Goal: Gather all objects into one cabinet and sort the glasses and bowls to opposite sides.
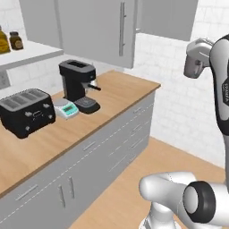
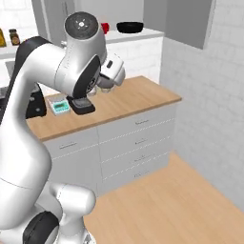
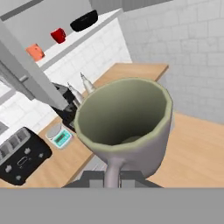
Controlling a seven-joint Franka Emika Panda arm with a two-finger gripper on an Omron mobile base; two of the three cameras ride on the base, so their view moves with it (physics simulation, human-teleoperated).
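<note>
Hand [image 3: 113, 177] clamped on the grey cup [image 3: 127, 127], carried above the counter [image 2: 128, 100].

Rigid, light and likely slick, I judge; my grip pinches its handle. Red cup [image 3: 57, 35] and black bowl [image 3: 84, 21] wait on the cabinet shelf [image 3: 78, 37].

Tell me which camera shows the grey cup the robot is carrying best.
The hand view: the grey cup sits large and close, open mouth toward the camera, held above the end effector. In the right base view just a sliver peeks out beside the arm. The left base view shows the cup from the side, near the right edge.
</note>
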